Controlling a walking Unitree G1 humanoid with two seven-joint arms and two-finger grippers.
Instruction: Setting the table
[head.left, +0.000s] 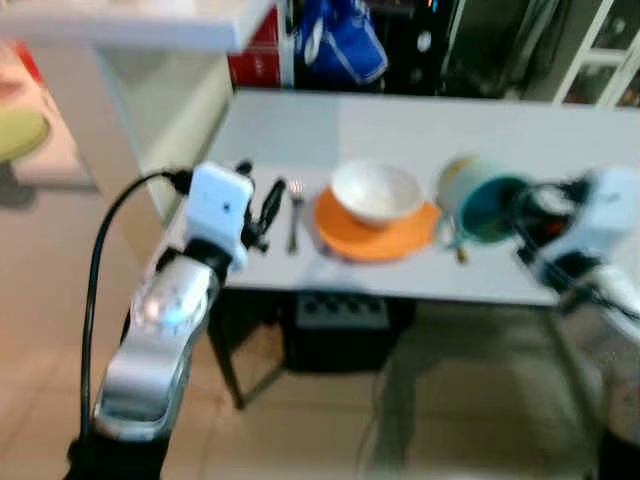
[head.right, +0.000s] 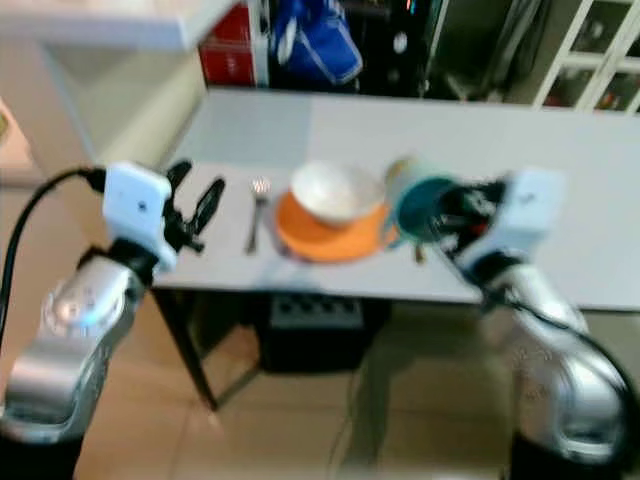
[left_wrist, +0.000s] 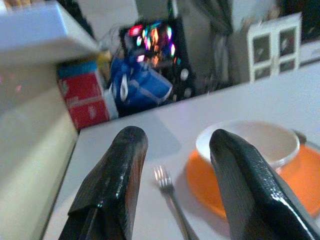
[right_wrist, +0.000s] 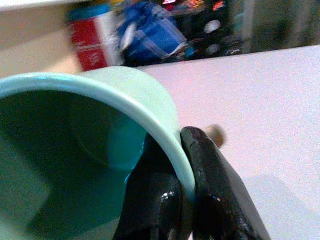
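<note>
A white bowl (head.left: 376, 191) sits on an orange plate (head.left: 378, 234) near the front edge of a white table (head.left: 420, 125). A silver fork (head.left: 295, 212) lies just left of the plate. My left gripper (head.left: 258, 212) hovers open at the table's front left, left of the fork, with nothing between its fingers (left_wrist: 116, 185). My right gripper (head.right: 455, 213) is shut on the rim of a pale green mug with a teal inside (head.right: 424, 205), held tilted on its side just right of the plate. In the right wrist view the fingers (right_wrist: 210, 190) pinch the mug's wall (right_wrist: 125, 100).
A pale counter (head.left: 130, 25) stands at the left. Behind the table are a red box (head.left: 255, 60), a blue bag (head.left: 340, 45) and dark clutter. A dark box (head.left: 335, 325) sits under the table. White cabinet doors (head.left: 600, 55) are at the back right.
</note>
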